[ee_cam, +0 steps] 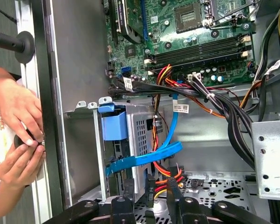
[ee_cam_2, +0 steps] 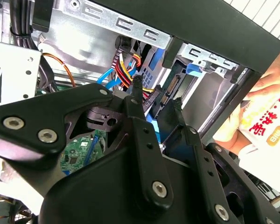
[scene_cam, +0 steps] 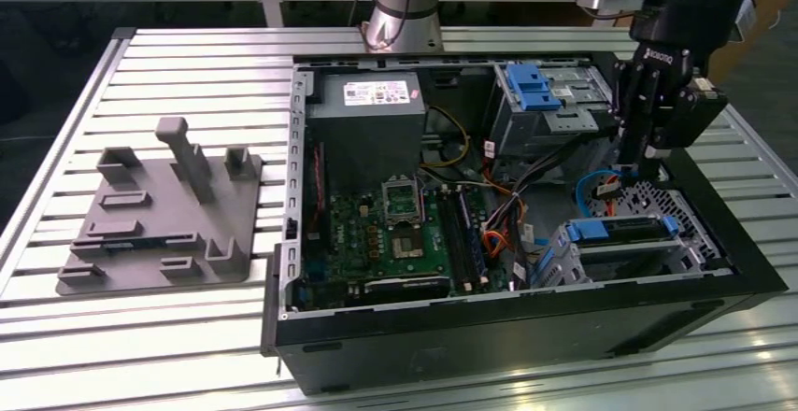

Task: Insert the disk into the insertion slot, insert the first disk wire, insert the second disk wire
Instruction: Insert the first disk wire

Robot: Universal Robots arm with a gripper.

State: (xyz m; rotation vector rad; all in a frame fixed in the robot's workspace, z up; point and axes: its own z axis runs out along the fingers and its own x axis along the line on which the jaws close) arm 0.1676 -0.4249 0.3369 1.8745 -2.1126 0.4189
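Note:
The disk, silver in its blue carrier, lies inside the insertion slot, a low perforated cage at the case's corner nearest the exterior view's right. My gripper reaches down into the case just behind that cage. In both wrist views its fingers press against a black disk wire connector with red, yellow and black leads. Gripper and connector hang a short way from the disk's back end. A flat blue disk wire runs across beside the cage, loose.
A taller cage with a blue latch stands behind the gripper. Thick black cable bundles cross between the motherboard and the cages. A person's hands work at the outside of the case wall. A grey fixture lies on the table.

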